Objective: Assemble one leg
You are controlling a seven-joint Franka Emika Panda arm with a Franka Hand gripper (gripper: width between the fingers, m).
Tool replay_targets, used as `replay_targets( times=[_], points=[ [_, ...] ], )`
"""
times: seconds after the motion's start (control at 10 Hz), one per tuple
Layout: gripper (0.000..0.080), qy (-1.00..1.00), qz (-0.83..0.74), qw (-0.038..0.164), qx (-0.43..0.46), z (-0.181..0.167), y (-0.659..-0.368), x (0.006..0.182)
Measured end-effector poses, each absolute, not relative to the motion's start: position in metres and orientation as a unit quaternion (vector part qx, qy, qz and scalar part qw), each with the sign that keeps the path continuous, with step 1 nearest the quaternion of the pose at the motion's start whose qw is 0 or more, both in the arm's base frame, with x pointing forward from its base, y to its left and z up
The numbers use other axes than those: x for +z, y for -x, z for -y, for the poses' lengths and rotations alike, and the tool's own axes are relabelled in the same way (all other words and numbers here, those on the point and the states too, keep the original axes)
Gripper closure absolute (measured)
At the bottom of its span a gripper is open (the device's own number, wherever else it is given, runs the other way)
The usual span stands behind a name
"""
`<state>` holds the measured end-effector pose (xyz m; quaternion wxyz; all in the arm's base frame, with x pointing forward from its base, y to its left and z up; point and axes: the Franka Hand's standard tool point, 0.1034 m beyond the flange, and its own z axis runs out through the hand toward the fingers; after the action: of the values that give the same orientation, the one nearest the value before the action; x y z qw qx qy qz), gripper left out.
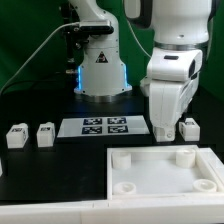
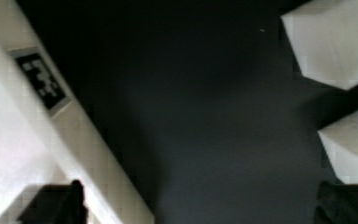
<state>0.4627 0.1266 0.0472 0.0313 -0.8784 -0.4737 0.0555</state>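
**Hand spread just above the counter, leg beside it**

The dark counter (image 1: 30,105) carries everything. The white arm (image 1: 172,60) reaches down on the exterior view's right. Nearest the camera lies a wide white plate (image 1: 150,178) with round holes at its corners. Behind it the marker board (image 1: 103,126) lies flat.

The hand (image 2: 202,205) hangs low between the marker board and the leg (image 1: 188,127). In the wrist view its two dark fingers (image 2: 51,205) stand wide apart with only a white edge and bare counter between them, pinching nothing. The leg lies on its side on the counter just beside the hand, on the exterior view's right, clear of the plate. The blurred white block (image 2: 336,40) in the wrist view is probably this same leg.

Two more legs (image 1: 16,135) lie side by side well off at the exterior view's left.
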Motion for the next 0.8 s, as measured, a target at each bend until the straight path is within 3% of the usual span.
replay_targets(
  times=[0.6, 0.8],
  points=[
    [0.015, 0.91, 0.409, 0.034, 0.059, -0.134, -0.467, 0.047],
    [0.015, 0.964, 0.259, 0.025, 0.061, -0.15, -0.463, 0.049]
  ],
)
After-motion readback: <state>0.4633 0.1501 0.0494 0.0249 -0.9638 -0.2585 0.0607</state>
